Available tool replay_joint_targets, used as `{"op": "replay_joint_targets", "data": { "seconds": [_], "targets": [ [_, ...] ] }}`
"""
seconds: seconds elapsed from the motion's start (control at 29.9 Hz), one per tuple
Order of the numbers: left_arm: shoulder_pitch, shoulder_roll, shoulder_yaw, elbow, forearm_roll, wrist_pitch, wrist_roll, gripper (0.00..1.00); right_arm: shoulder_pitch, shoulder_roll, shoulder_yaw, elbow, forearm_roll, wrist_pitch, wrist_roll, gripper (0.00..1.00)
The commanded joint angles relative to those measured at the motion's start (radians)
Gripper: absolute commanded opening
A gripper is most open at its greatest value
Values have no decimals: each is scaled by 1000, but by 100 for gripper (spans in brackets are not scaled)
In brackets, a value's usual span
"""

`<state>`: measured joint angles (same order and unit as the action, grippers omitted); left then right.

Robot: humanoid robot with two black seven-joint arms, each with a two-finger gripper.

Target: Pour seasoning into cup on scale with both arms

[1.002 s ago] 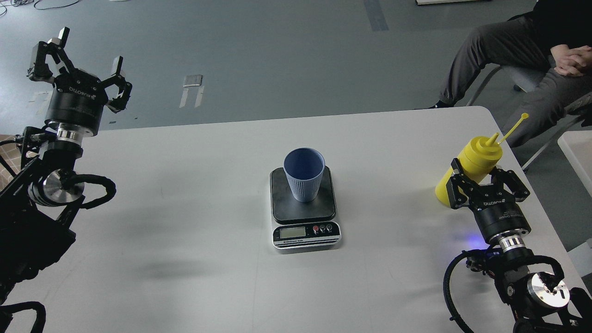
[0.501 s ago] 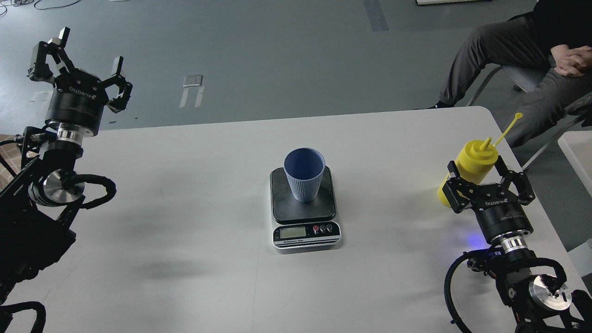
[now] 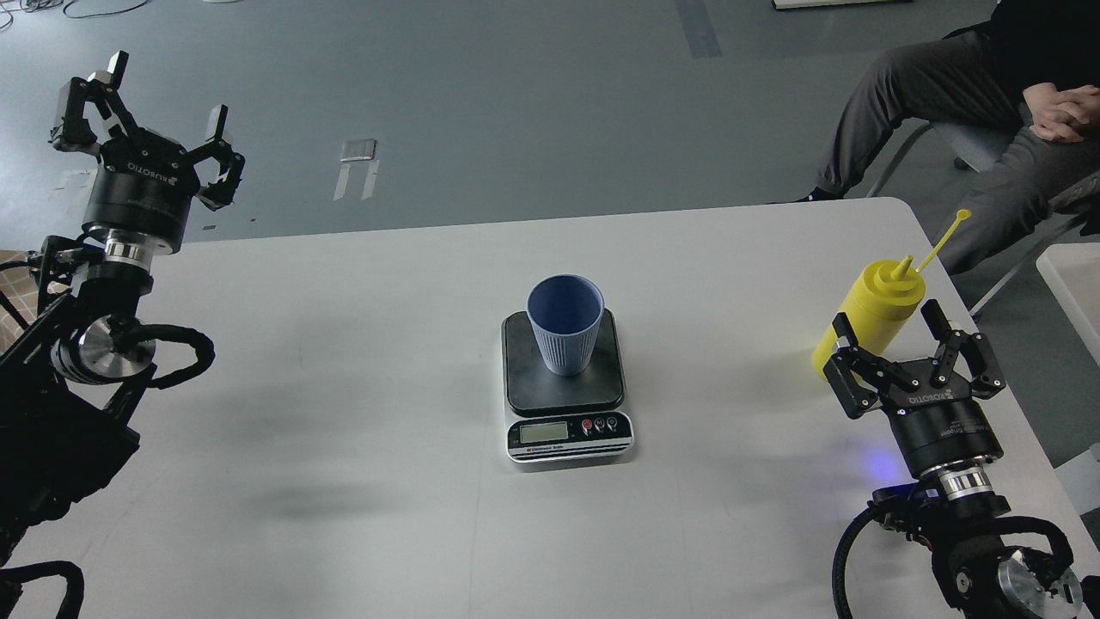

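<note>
Head view, seasoning bottle (image 3: 876,305) upright, nozzle pointing up-right

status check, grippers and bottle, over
Left gripper open, raised, idle. Right gripper open beside bottle, not gripping. Cup on scale, path clear.

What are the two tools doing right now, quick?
Left tool: open, holding nothing, raised off to the side.
Right tool: open, fingers on either side of the yellow seasoning bottle, not gripping it.
</note>
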<state>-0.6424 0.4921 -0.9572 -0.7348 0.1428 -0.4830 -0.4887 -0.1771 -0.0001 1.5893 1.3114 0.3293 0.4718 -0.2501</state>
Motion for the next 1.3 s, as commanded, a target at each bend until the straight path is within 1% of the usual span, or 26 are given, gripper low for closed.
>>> {"op": "replay_joint_targets", "data": {
  "seconds": [0.0, 0.13, 0.3, 0.33, 0.47, 0.63, 0.7, 0.74, 0.77, 0.84, 0.9, 1.0, 1.04, 1.1, 1.14, 1.2, 1.24, 1.27],
  "targets": [
    [0, 0, 0, 0, 0, 0, 0, 98, -41, 0, -2, 22, 4, 17, 0, 100],
    [0, 0, 0, 0, 0, 0, 0, 98, -94, 0, -18, 83, 4, 17, 0, 100],
    [0, -1, 0, 0, 0, 0, 0, 98, -143, 0, -46, 210, -12, 17, -3, 100],
    [0, -1, 0, 0, 0, 0, 0, 98, -143, 0, -54, 242, -16, 17, -8, 100],
    [0, -3, 3, 0, 0, 0, 0, 98, -122, 0, -68, 292, -64, 17, -11, 100],
    [-3, -4, 5, 0, 1, -6, 0, 98, -4, -135, -69, 321, -110, 17, -9, 100],
    [-8, -4, 9, 0, 0, -6, 0, 98, 91, -248, -72, 310, -111, 17, -6, 100],
    [-9, -4, 11, 0, 0, -6, 0, 98, 119, -274, -74, 301, -110, 17, -5, 100],
    [-11, -6, 14, 0, 1, -6, 0, 98, 175, -329, -78, 283, -99, 17, -3, 100],
    [-13, -6, 15, 0, 3, -6, 0, 98, 234, -382, -80, 244, -99, 17, -1, 100],
    [-31, -6, 20, 1, 9, -6, 0, 98, 359, -464, -83, 148, -96, 17, -1, 100],
    [-49, -6, 20, 2, 12, -6, 0, 98, 513, -541, -115, 36, -95, 17, -1, 100],
    [-54, -4, 20, 2, 12, -6, 0, 98, 549, -554, -132, 5, -95, 17, -1, 100],
    [-78, -3, 21, 8, 14, -6, 0, 98, 738, -575, -228, -120, -96, 17, -1, 100],
    [-88, -3, 23, 9, 17, -6, 0, 98, 784, -575, -255, -151, -96, 17, -1, 100],
    [-132, -6, 50, 12, 50, -6, 0, 98, 936, -554, -356, -265, -105, 17, -1, 100],
    [-132, -6, 51, 12, 50, -6, 0, 98, 936, -554, -356, -265, -105, 17, -1, 100],
    [-160, -7, 72, 14, 73, -6, 0, 98, 996, -529, -406, -320, -108, 17, -1, 100]
  ]
}}
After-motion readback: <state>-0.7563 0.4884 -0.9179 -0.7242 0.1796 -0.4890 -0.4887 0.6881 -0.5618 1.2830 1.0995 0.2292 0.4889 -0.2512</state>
